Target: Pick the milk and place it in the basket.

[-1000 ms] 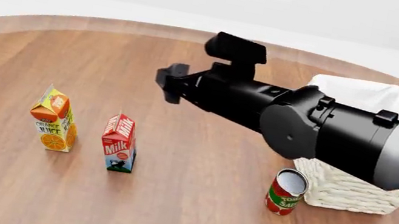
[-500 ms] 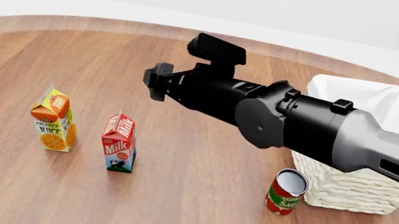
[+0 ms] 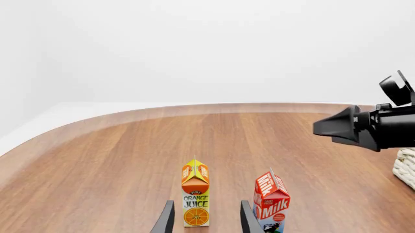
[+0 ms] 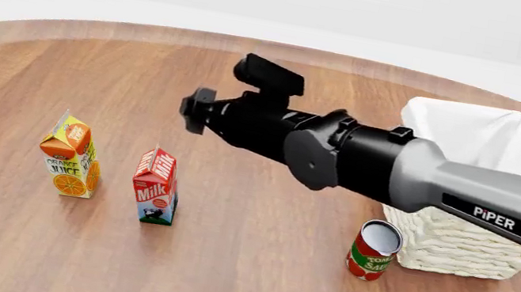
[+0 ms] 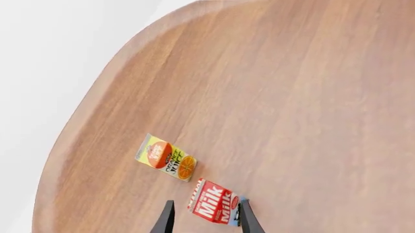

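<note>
The right gripper, jaws parted and empty, is hovering above the upright milk, lower left of centre in the front view, for pickup; the basket is waiting at right.

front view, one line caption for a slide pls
Right end effector reaches above the table toward the upright milk, with the basket at the right.

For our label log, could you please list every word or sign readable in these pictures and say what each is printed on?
"Milk": red gable-top milk carton.
"ORANGE JUICE": yellow-orange juice carton; the small line above is too small to read.
"TOM… SA…": red tomato sauce can, cut off by its curve.
"PiPER": grey casing of the right arm.
Cream-white wicker basket: no text.
</note>
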